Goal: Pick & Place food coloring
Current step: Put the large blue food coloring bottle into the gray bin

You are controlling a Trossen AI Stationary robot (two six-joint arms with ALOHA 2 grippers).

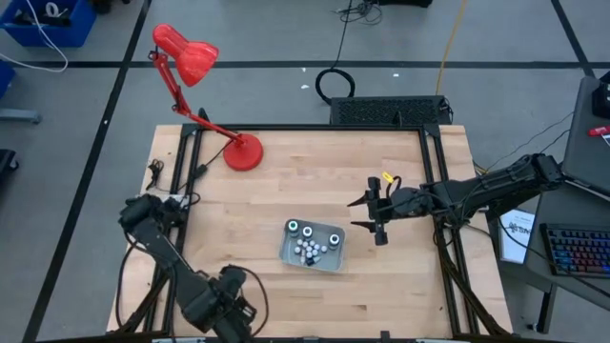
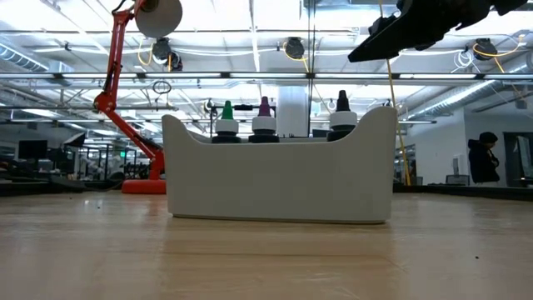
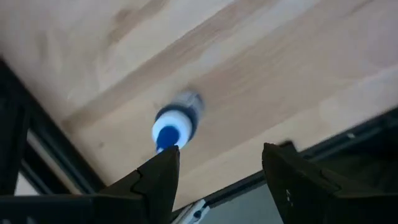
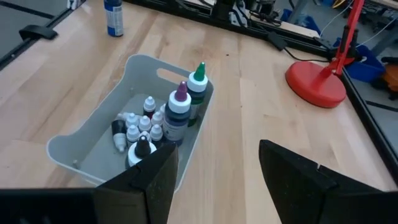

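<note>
A pale blue-grey tray (image 1: pixel 286 250) (image 2: pixel 275 183) (image 4: pixel 87 146) rests on the wooden table. Inside it stand three larger food coloring bottles, with green (image 4: pixel 198 79), purple (image 4: pixel 180 99) and black (image 4: pixel 143 149) tips, among several tiny white-topped vials (image 4: pixel 140 127) (image 1: pixel 308 251). A blue-capped bottle (image 3: pixel 171 127) (image 4: pixel 113 15) stands upright on the table near its near-left edge. My left gripper (image 3: pixel 221 165) hangs open above it, pointing down, without touching it. My right gripper (image 1: pixel 353 215) (image 4: pixel 217 168) (image 2: pixel 391 37) hovers open to the right of the tray, above the table.
A red desk lamp (image 1: pixel 243 152) (image 4: pixel 316 84) stands on the table's far left part. Black frame rails (image 1: pixel 434 191) run along the table's sides. In the low view a person (image 2: pixel 483 158) stands far off in the room behind the table.
</note>
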